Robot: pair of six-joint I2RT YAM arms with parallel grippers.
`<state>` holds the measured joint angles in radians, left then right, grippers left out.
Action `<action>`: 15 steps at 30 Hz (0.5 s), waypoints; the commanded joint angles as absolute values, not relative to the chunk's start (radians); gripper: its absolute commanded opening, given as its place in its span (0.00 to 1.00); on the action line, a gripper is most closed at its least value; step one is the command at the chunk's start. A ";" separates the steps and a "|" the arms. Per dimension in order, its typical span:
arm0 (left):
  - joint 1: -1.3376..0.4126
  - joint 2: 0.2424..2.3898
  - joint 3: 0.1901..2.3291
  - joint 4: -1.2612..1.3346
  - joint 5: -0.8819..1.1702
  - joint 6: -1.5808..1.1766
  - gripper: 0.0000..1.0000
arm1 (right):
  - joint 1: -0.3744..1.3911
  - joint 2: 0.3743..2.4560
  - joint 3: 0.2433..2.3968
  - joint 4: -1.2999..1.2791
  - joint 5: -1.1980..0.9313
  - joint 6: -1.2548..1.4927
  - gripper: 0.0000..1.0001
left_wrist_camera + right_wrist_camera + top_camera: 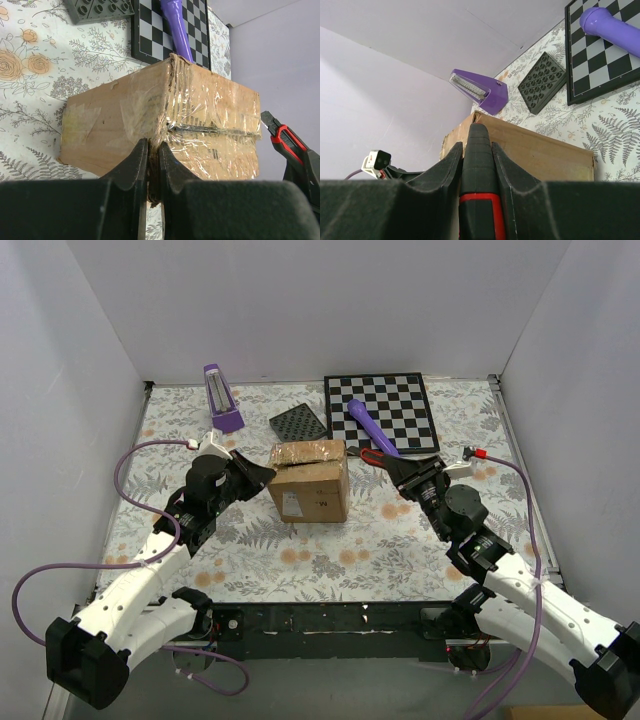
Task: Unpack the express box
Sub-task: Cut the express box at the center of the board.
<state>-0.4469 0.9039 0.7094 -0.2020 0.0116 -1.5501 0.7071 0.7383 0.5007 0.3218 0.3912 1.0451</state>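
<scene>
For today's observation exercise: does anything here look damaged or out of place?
The express box has crinkled tape and a frayed cardboard edge. A purple cylinder lies slanted across the chessboard, an odd resting place.

You have the express box (310,485) standing upright near the middle of the table (300,560), its flaps on top and folded down. It's a small brown cardboard carton. Crinkled glossy clear tape (215,125) covers the top, and a small white printed label (295,504) faces the near edge.

Overhead view faces down; both wrist views closely face the express box (310,490).
</scene>
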 commanded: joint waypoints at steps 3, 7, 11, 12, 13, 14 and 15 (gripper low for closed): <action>-0.445 0.874 0.707 -0.155 0.014 -1.580 0.00 | 0.706 0.741 0.511 0.410 0.385 1.074 0.01; -0.445 0.876 0.706 -0.155 0.012 -1.585 0.00 | 0.706 0.742 0.506 0.414 0.364 1.088 0.01; -0.445 0.874 0.710 -0.156 0.012 -1.582 0.00 | 0.704 0.736 0.505 0.417 0.361 1.095 0.01; -0.445 0.874 0.710 -0.155 0.012 -1.582 0.00 | 0.706 0.739 0.505 0.416 0.356 1.095 0.01; -0.443 0.874 0.712 -0.156 0.012 -1.580 0.00 | 0.706 0.742 0.508 0.413 0.350 1.095 0.01; -0.445 0.876 0.712 -0.156 0.012 -1.578 0.00 | 0.706 0.747 0.508 0.407 0.342 1.097 0.01; -0.445 0.877 0.713 -0.156 0.012 -1.580 0.00 | 0.706 0.747 0.508 0.403 0.331 1.106 0.01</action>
